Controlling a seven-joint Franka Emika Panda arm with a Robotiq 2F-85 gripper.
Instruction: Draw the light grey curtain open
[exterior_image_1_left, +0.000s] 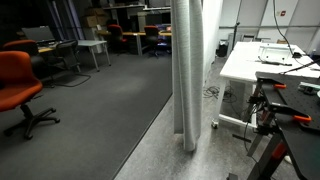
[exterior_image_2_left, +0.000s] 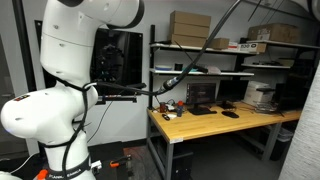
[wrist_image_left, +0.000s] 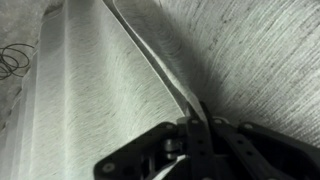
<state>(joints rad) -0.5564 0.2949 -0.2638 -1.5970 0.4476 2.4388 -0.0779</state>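
The light grey curtain (exterior_image_1_left: 187, 70) hangs gathered into a narrow column of deep folds, from the top of an exterior view down to the floor. In the wrist view its ribbed fabric (wrist_image_left: 90, 80) fills the frame, with a folded edge running diagonally down into my gripper (wrist_image_left: 195, 128). The two dark fingers are pressed together with that curtain edge pinched between them. The gripper itself does not show in either exterior view. Only my white arm is seen there.
A white desk (exterior_image_1_left: 262, 62) with cables stands right beside the curtain. A black stand with red clamps (exterior_image_1_left: 272, 115) is in front of it. An orange office chair (exterior_image_1_left: 18, 85) sits on the dark carpet. A wooden desk (exterior_image_2_left: 215, 125) and shelves (exterior_image_2_left: 210, 60) stand behind my arm.
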